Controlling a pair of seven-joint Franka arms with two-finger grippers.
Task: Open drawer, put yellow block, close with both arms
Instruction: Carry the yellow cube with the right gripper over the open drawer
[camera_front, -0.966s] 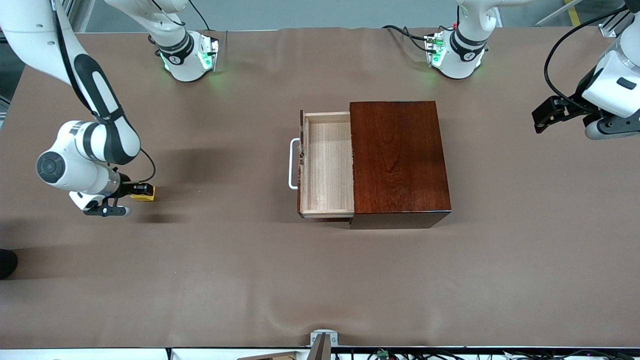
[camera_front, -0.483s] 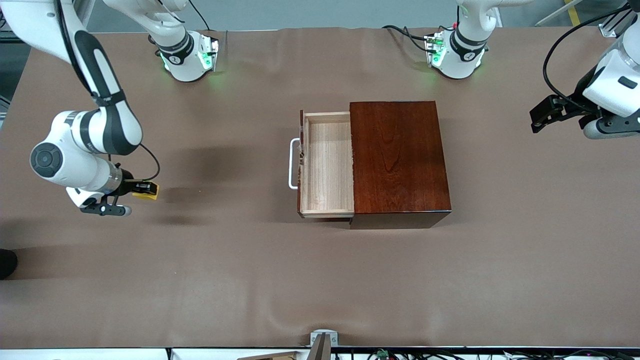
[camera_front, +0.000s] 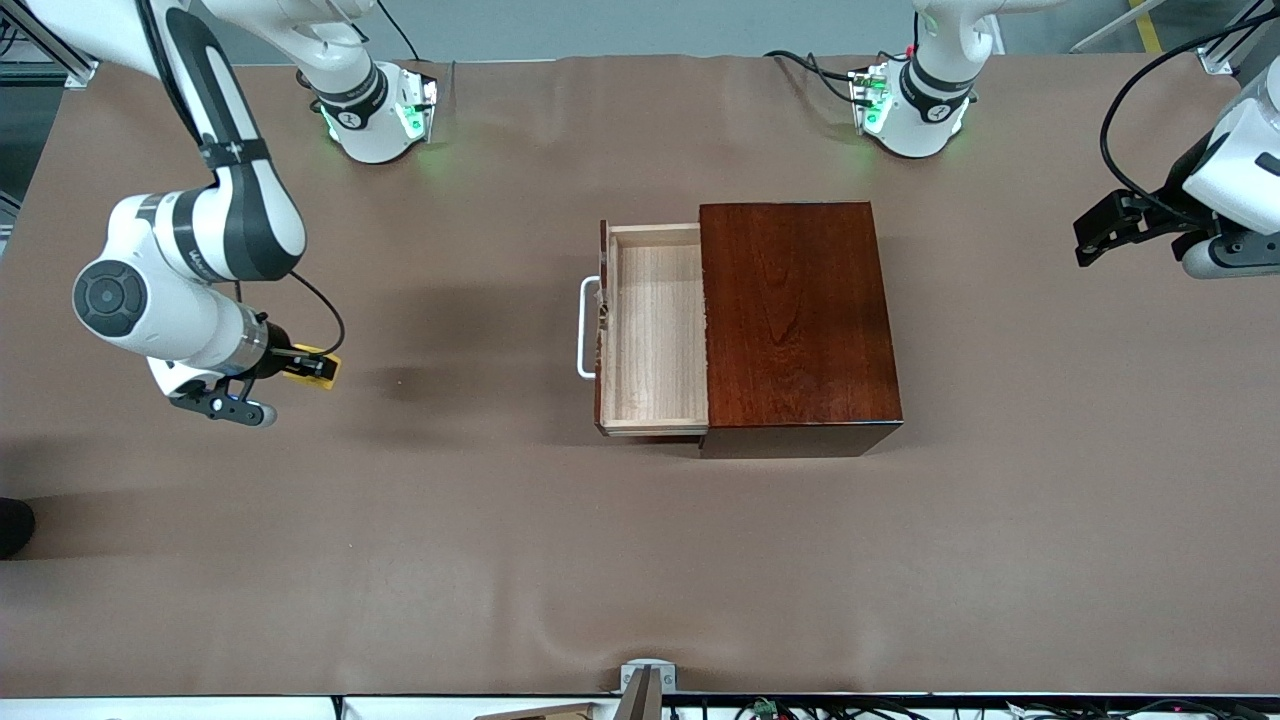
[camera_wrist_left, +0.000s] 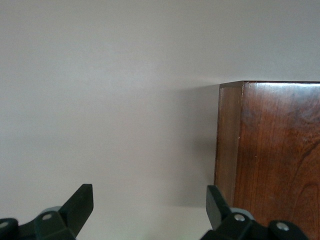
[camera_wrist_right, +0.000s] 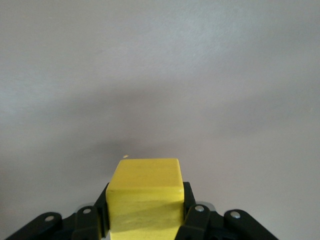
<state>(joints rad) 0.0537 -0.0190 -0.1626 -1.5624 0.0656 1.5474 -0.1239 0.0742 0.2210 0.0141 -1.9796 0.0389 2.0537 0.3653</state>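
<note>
One block: the yellow block (camera_wrist_right: 144, 196) is pinched between the fingers of the right claw (camera_front: 312, 367), up off the worktop (camera_front: 640, 560) toward the right arm's end and well apart from the drawer (camera_front: 655, 330).
Block look: a small, bright yellow cube with crisp edges and plain faces; in the right wrist view its top face shows only in part, with the black fingers (camera_wrist_right: 189, 200) pressed against two opposite sides.
Drawer: pulled out of the box (camera_front: 798, 320) toward the right arm's end, its pale wooden tray bare inside and its white handle (camera_front: 586, 328) on the front.
Risk, drop: the grip appears to sit low on the cube, so a quick swing toward the drawer could probably let it twist or slip out short of the tray.
Risk, clip: if the carry runs too low, the block or the claw could likely catch the handle or the dark drawer front and knock the drawer crooked or partly shut.
Risk, miss: a release too near the tray's rim might leave the cube perched on the edge, which would jam the closing push.
Left claw (camera_wrist_left: 150, 212): spread wide and holding nothing, waiting over the worktop toward the left arm's end, with the box's end face in its wrist view.
</note>
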